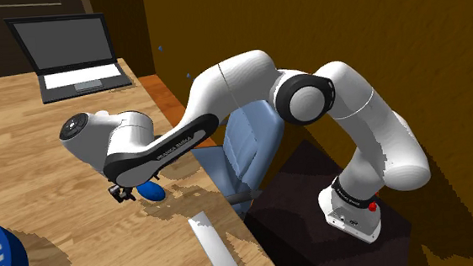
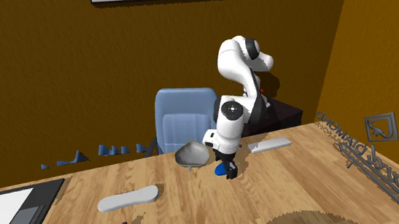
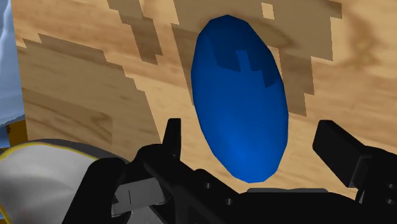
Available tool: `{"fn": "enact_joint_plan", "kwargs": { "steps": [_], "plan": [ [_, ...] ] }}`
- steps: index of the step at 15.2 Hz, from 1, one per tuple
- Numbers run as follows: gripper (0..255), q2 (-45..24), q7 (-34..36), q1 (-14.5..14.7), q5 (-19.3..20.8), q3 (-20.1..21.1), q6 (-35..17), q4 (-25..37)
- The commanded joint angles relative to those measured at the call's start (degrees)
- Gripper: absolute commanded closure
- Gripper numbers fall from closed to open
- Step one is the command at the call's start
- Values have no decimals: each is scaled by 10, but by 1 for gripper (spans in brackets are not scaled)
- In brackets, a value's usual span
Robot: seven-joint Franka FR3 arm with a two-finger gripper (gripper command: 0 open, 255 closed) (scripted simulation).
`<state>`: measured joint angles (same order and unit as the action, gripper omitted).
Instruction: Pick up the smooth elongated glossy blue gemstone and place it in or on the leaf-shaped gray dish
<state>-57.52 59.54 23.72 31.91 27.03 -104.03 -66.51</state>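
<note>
My gripper (image 3: 249, 130) stood wide open, not touching the blue gemstone (image 3: 238, 95) between its fingers; the stone's long axis pointed away from my palm.

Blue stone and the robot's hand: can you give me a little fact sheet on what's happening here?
Stone: glossy blue oval stone, lying on the wooden table
Gripper: gripper low over the stone, fingers open, one on each side, not touching it
Held: nothing
Dish: gray dish on the table beside the stone, to its left in the second exterior view
Stage: stone not yet picked up
</note>
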Motion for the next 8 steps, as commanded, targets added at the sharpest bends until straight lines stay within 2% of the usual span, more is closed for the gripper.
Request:
{"fn": "enact_joint_plan", "kwargs": {
  "steps": [1, 3, 4, 8],
  "plan": [
    [0, 0, 0, 0, 0, 0, 0, 0],
    [0, 0, 0, 0, 0, 0, 0, 0],
    [255, 0, 0, 0, 0, 0, 0, 0],
    [255, 0, 0, 0, 0, 0, -1, -1]
  ]
}}
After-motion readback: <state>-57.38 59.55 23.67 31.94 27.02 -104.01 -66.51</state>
